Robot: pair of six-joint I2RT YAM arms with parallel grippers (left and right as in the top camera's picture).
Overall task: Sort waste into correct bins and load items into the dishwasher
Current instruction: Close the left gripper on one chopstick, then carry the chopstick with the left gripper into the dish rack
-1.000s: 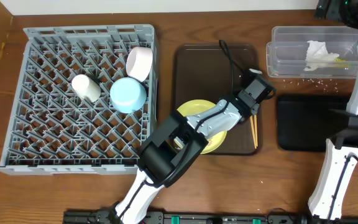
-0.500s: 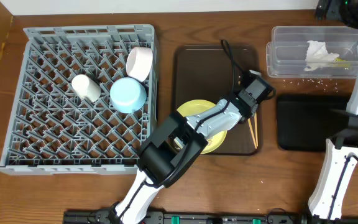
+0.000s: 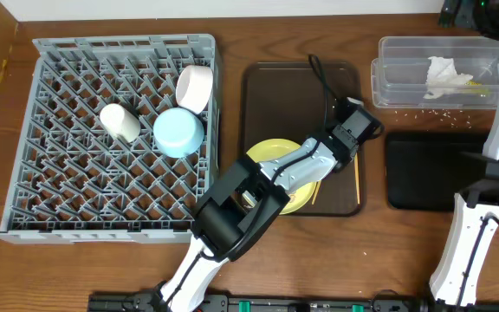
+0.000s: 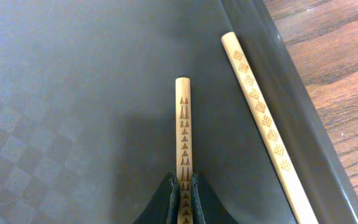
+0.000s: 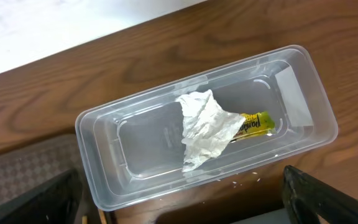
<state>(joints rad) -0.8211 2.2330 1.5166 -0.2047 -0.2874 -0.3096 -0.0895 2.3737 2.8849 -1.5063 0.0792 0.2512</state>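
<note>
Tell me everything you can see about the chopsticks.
The chopsticks are two thin pale wooden sticks with dark triangle and diamond marks burnt near their blunt ends. One is pinched in the left claw; the other lies loose beside it, apart, along the raised edge of the dark brown tray.

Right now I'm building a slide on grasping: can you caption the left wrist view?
The left gripper pinches one chopstick over the brown tray; the second chopstick lies beside the rim.

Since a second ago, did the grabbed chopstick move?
Yes. The chopstick in the left gripper swung left toward the plate, away from the other chopstick still lying by the tray's right rim.
</note>
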